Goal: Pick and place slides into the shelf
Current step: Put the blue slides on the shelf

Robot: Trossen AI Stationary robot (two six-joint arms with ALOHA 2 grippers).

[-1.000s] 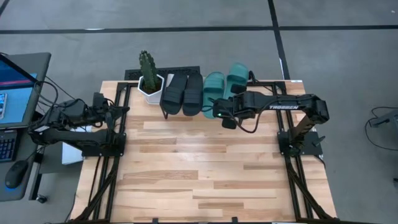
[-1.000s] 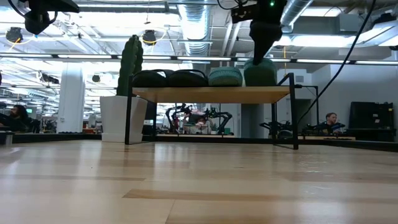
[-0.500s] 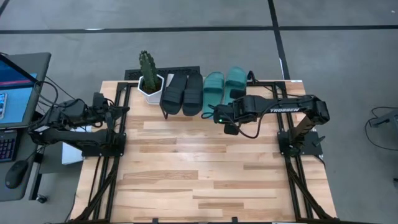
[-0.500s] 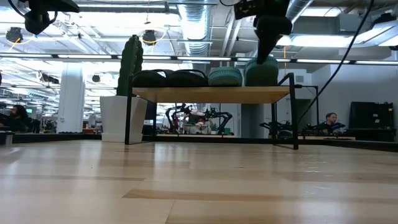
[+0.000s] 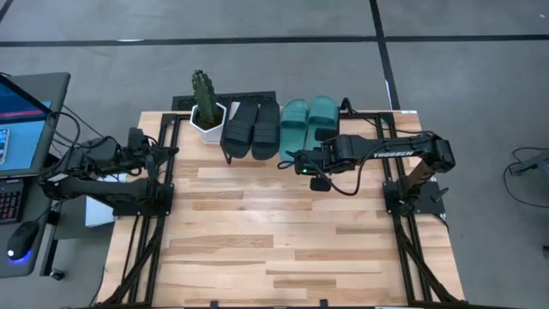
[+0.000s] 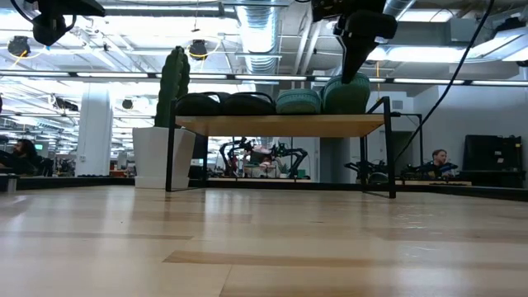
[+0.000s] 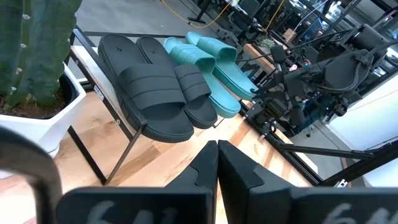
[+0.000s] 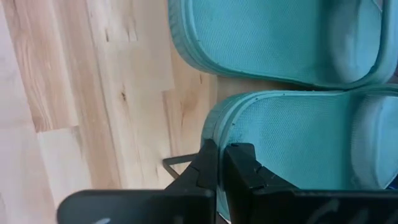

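Slides (image 5: pixel 274 125): two black, two teal

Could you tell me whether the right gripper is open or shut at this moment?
Shut. In its wrist view the right gripper shows its two dark fingers closed on the heel edge of a teal slide.

2 black slides (image 5: pixel 251 129) and 2 teal slides (image 5: pixel 308 121) rest side-by-side on the tilted shelf (image 6: pixel 280 125).
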